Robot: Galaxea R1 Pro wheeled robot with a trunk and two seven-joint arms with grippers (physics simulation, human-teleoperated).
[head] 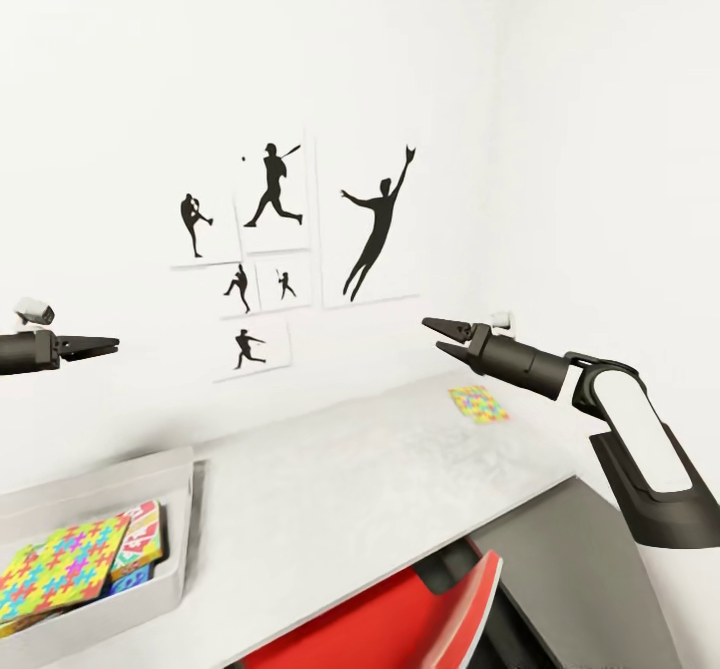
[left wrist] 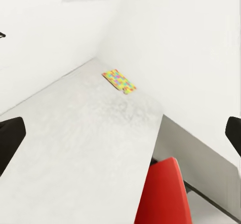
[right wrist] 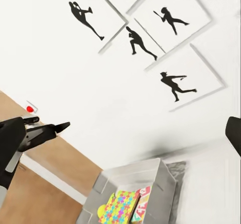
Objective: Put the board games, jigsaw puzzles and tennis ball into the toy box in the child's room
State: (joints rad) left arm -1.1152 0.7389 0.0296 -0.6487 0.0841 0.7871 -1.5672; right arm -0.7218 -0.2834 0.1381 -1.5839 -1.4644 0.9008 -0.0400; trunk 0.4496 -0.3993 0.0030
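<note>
The light grey toy box [head: 186, 509] stands on the table [head: 330, 489] at the near left. Inside it lie a jigsaw puzzle [head: 60, 569] and a board game [head: 140, 541]; the right wrist view shows the same toy box [right wrist: 168, 181] with that puzzle [right wrist: 118, 209] in it. A second jigsaw puzzle [head: 477, 403] lies flat at the table's far right end, near the wall, and shows as a puzzle [left wrist: 118, 80] in the left wrist view. My left gripper [head: 105, 346] hovers open above the toy box. My right gripper [head: 445, 339] is open in the air just left of the far puzzle. The tennis ball is in the toy box beside the puzzle, and the bed is out of view.
Black sports-silhouette prints [head: 290, 249] hang on the white wall behind the table. A red chair [head: 400, 619] is tucked under the table's near edge. A lower dark grey cabinet top [head: 580, 569] adjoins the table at the right.
</note>
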